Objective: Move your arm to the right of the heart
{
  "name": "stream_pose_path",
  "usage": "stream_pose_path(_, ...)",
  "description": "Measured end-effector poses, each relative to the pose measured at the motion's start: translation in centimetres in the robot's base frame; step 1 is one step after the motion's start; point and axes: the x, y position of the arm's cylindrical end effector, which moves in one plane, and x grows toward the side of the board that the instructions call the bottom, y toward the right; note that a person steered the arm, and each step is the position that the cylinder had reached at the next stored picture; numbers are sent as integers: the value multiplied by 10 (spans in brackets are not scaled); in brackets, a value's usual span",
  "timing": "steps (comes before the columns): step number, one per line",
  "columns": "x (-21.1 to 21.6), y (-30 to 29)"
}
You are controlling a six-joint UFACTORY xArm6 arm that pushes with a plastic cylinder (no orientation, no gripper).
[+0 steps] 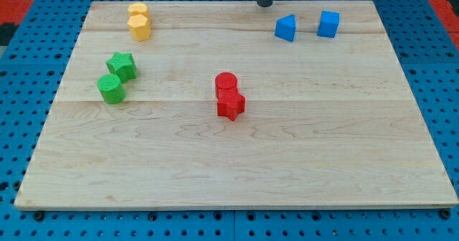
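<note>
Tip (265,4) at worktop (237,162) top edge, left of blue blocks (285,28); no hand fitted, nothing held; yellow heart-like block (139,27) far left.

Wooden counter (287,162) carries two yellow blocks (139,21) top left, two green blocks (116,77) left, two red blocks (229,96) centre, two blue blocks (307,26) top right.

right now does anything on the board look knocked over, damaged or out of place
Nothing stands out. The blocks sit in four tidy colour pairs on the wooden board: yellow, green, red and blue. None is off the edge. My tip is at the view's top, left of the blue pair.
</note>
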Motion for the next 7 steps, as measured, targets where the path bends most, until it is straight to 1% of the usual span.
stream_pose_path(7, 3, -2)
